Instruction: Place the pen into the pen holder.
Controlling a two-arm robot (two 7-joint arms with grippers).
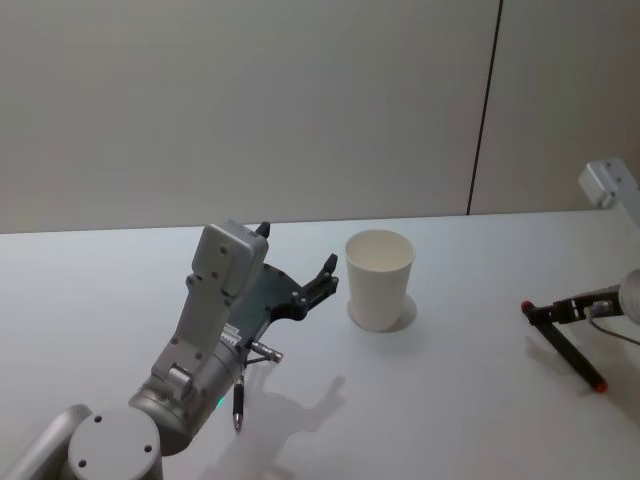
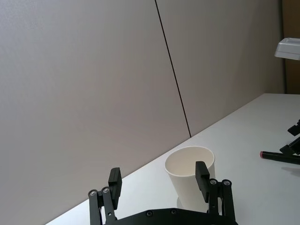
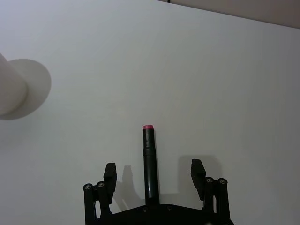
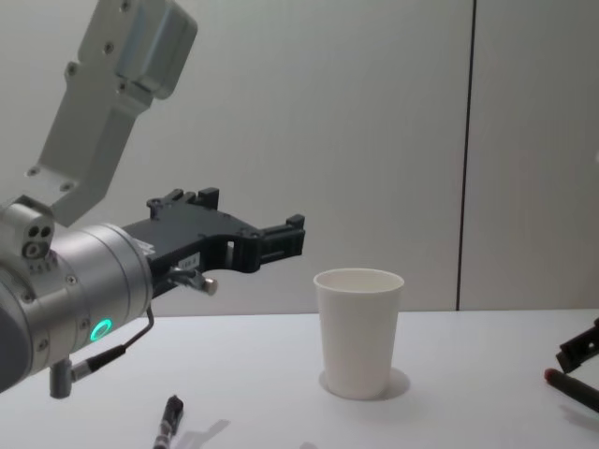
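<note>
Right gripper (image 3: 153,166), fingers spread and gripping nothing, is sitting astride the pen (image 3: 148,145), which is lying flat well right of the pen holder (image 1: 379,280); likely light, stiff, slick, so grip mid-barrel; left gripper (image 2: 158,172) is hovering spread just left of it.

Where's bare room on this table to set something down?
Bare table between the paper cup and the red-tipped pen at the right gripper, and behind the cup. Crowded left of it: left gripper, dark pen under its arm.

silver-grey left arm (image 4: 84,281), green ring light (image 4: 98,328), black screw-studded left claw (image 2: 158,178)
</note>
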